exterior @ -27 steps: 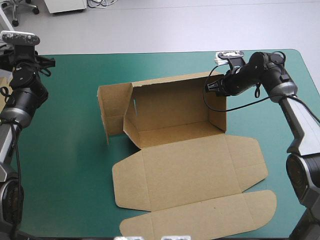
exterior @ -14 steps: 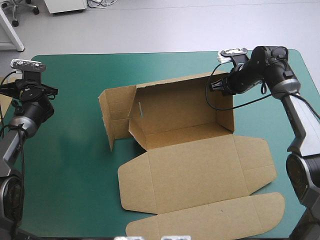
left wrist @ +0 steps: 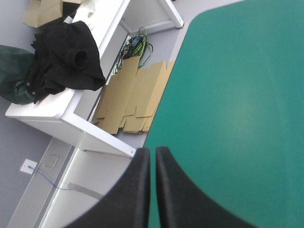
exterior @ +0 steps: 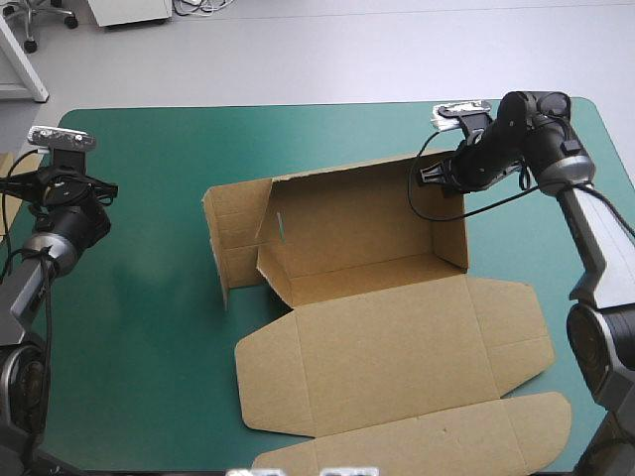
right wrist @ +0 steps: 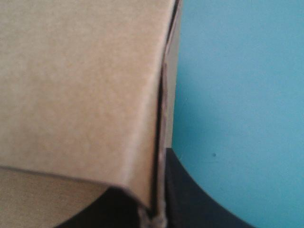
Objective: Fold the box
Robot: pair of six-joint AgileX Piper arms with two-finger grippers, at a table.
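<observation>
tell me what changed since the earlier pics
The right gripper, shut on the box at its far right corner, dragged it rightward and slightly nearer. The left gripper, shut and empty, moved nearer along the table's left edge. Walls stayed raised, lid flat.

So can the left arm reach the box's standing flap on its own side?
Probably yes: only bare teal-green cover lies between the left gripper and the box's left flap. The gripper is shut and points away from the box, so it would need to turn first.
</observation>
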